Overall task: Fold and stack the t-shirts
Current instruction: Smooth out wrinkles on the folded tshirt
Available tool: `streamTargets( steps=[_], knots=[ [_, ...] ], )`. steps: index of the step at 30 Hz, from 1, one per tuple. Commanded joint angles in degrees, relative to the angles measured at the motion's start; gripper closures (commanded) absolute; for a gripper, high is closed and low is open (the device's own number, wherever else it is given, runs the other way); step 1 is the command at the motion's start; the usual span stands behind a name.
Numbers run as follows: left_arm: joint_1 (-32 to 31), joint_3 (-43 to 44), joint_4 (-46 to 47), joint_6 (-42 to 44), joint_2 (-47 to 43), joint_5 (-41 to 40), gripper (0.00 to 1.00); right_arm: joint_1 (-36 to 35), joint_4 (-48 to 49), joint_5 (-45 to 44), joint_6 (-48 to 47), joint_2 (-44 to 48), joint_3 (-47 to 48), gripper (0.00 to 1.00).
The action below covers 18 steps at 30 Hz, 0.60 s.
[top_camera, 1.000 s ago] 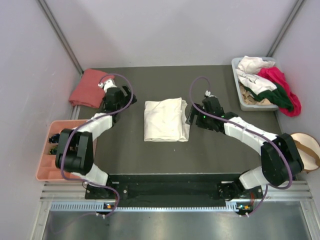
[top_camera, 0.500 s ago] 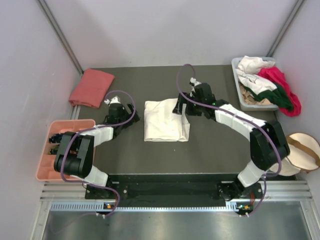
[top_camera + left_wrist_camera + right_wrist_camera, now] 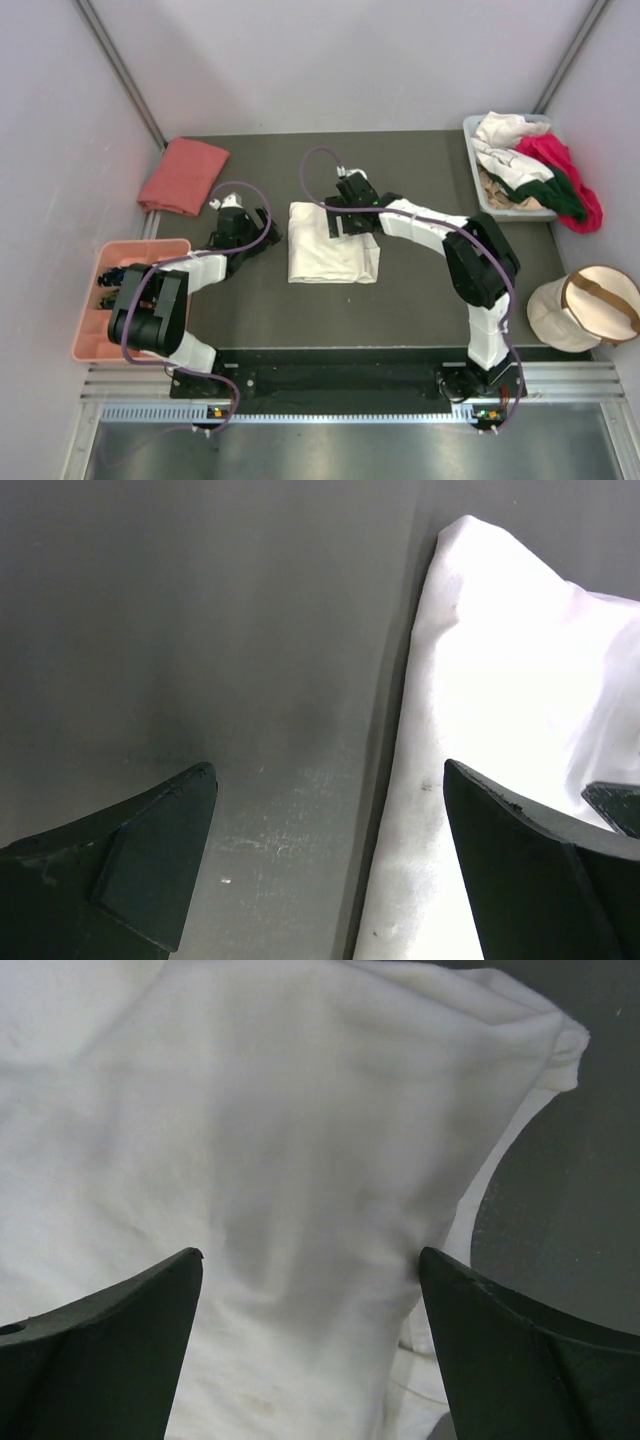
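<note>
A cream-white t-shirt [image 3: 330,250] lies folded at the table's middle. My right gripper [image 3: 336,222] hovers open over its far part; in the right wrist view the cloth [image 3: 250,1110] fills the space under the open gripper [image 3: 310,1260], nothing pinched. My left gripper [image 3: 272,228] stands open just left of the shirt; in the left wrist view the shirt's edge [image 3: 500,680] lies beneath the right finger [image 3: 540,860], with bare table under the left gripper [image 3: 330,780]. A salmon-pink t-shirt [image 3: 183,175] sits folded at the far left. White, magenta and dark green t-shirts [image 3: 535,165] are heaped at the far right.
The heap sits in a grey bin [image 3: 487,207] at the far right corner. A pink compartment tray [image 3: 90,340] lies off the table's left edge. A round beige pouch [image 3: 585,310] with a tan strap rests at the right. Walls close in on three sides.
My right arm swung left from the shirt's right side to above its far part. My left gripper pulled back from the salmon-pink shirt to the cream shirt's left edge.
</note>
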State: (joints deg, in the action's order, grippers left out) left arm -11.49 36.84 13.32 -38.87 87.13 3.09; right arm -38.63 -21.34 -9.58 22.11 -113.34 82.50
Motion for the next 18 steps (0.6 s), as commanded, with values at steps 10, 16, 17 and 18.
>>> streamTargets(
  steps=[10, 16, 17, 18],
  knots=[
    [-0.1, -0.8, 2.9, 0.1, -1.3, 1.3, 0.01, 3.5, 14.0, 8.5, 7.3, 24.9, -18.9, 0.10],
    [0.0, -1.2, 3.5, -0.3, -0.6, 2.0, 0.01, 6.0, 20.0, 14.6, 11.6, 23.9, -25.3, 0.10],
    [-0.1, -1.1, 3.2, -0.2, -1.0, 1.8, 0.01, 6.1, 19.9, 13.9, 11.7, 23.6, -25.5, 0.11],
    [0.0, -1.1, 3.0, 0.1, -1.2, 1.7, 0.01, 6.3, 19.8, 12.8, 11.6, 22.6, -25.5, 0.11]
  ],
)
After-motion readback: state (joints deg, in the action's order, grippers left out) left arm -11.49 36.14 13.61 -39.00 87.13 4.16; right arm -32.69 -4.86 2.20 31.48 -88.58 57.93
